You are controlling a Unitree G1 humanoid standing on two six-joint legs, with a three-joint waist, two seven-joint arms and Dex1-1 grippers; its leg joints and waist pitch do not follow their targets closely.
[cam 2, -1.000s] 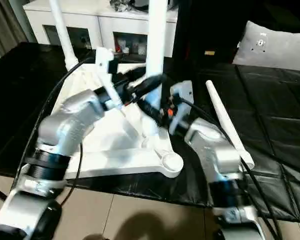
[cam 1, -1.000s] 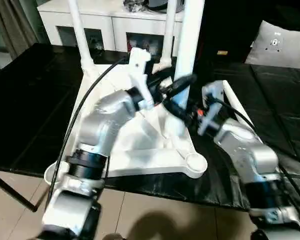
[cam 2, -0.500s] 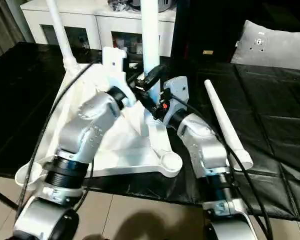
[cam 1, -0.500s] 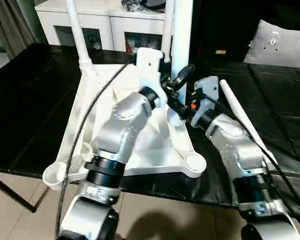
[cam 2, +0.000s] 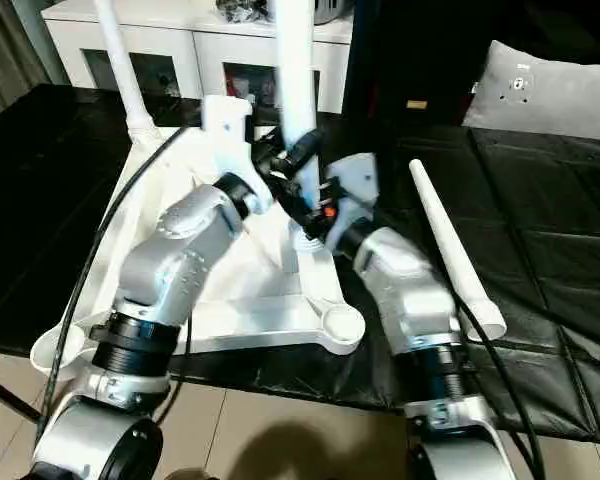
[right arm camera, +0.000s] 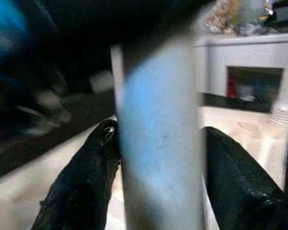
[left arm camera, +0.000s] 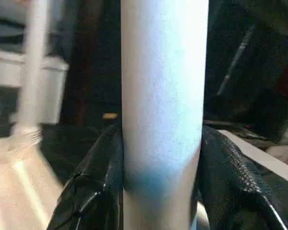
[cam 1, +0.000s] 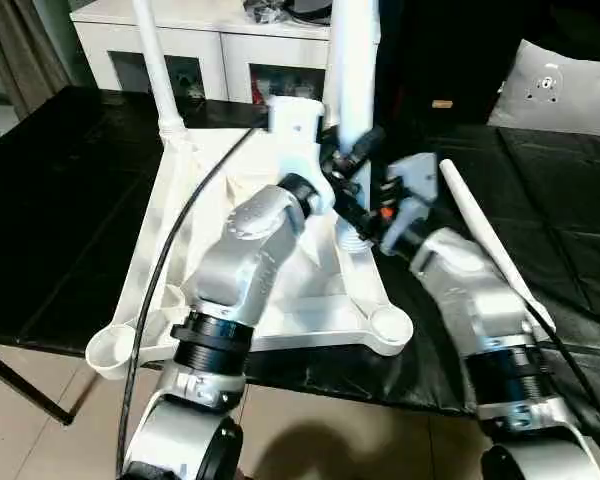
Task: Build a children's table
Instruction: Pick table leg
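The white tabletop (cam 1: 185,250) lies underside up on the black table, with round sockets at its near corners (cam 1: 391,326). One white leg (cam 1: 151,55) stands in the far left corner. A second, thicker-looking leg (cam 1: 352,70) stands nearly upright over the tabletop's right rim. My left gripper (cam 1: 348,150) is shut on it; its fingers (left arm camera: 93,182) hug the tube (left arm camera: 163,96). Just below, my right gripper (cam 1: 356,214) is shut on the same leg (right arm camera: 161,143). A loose leg (cam 2: 450,240) lies to the right.
A white cabinet with glass doors (cam 1: 220,40) stands behind the table. A grey cushion (cam 1: 560,85) lies at the back right. The black table's front edge (cam 1: 310,375) runs just past the tabletop's near corners, with tiled floor below. A black cable (cam 1: 170,250) loops over my left arm.
The held leg has come from a rightward lean to nearly upright and shifted a little left. Both grippers stay on it. The camera has barely shifted.
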